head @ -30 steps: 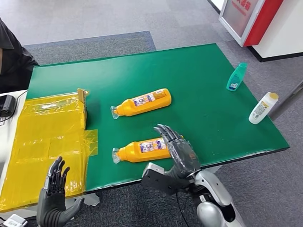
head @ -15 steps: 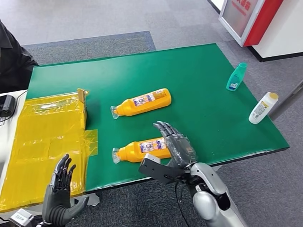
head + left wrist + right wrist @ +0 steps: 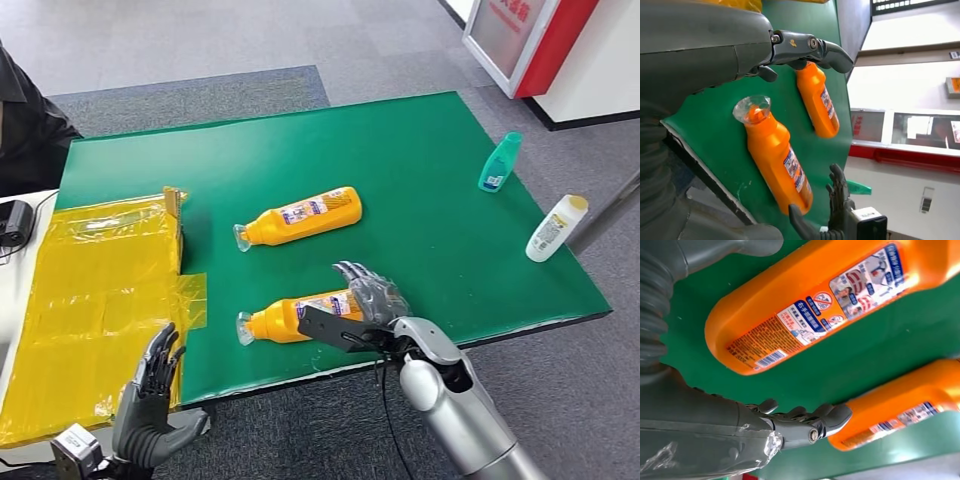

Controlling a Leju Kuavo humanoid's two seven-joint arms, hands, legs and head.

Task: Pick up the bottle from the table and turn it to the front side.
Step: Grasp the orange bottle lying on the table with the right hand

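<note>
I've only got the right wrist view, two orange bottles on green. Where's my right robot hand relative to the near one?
Observer: In the head view, the right robot hand is over the base end of the near bottle, fingers spread, not closed on it.
Operator: Which way does its cap point?
Observer: Toward the yellow sheet, on the robot's left.
Operator: And the left robot hand?
Observer: The left robot hand is open, at the near edge of the table, by the sheet's corner.
</note>
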